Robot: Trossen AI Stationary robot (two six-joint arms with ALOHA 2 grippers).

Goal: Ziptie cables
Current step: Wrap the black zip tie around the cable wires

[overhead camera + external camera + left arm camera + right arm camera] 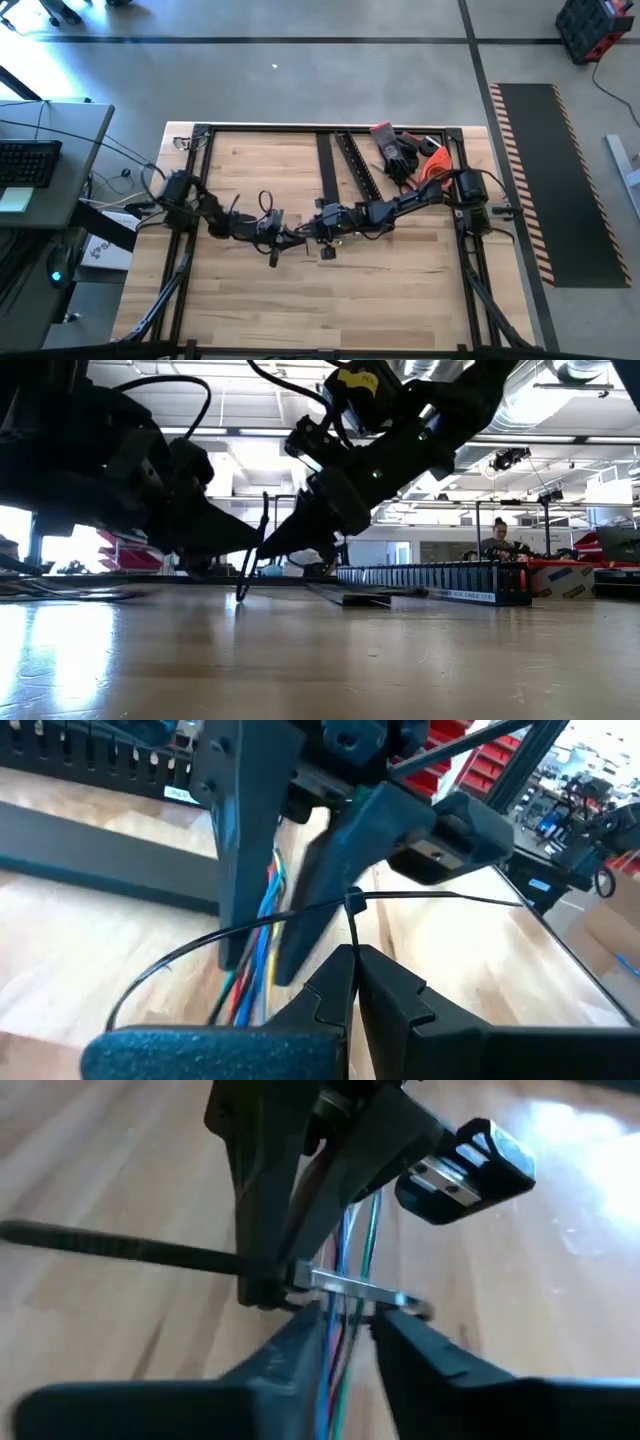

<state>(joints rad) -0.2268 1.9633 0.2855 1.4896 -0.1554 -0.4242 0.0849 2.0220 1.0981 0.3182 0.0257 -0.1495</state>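
The cables are a thin bunch of blue, green, red and yellow wires, also visible in the right wrist view as cables. A black zip tie runs across them, its head beside the bunch; from one side a curved length arcs away, from the other a straight end sticks out. In the low view the zip tie hangs down and its end reaches the table. My left gripper and my right gripper meet tip to tip at mid-table, at the left gripper and right gripper. My left gripper pinches the zip tie's strap just below its head, between the tips of its two fingers. The fingers come from the table's left, slanting down. The tie is lifted, with one end trailing down. My right gripper is opening, with the bunch of cables loose between its two fingers, which lie across the wires. It comes from the table's right, slanting down. The wires run on past the fingertips, under the zip tie.
Two long black rails, only one of them slotted, lie on the far half of the table. Black gloves and an orange-handled tool sit at the far right corner. A black frame rims the table. A person sits far behind.
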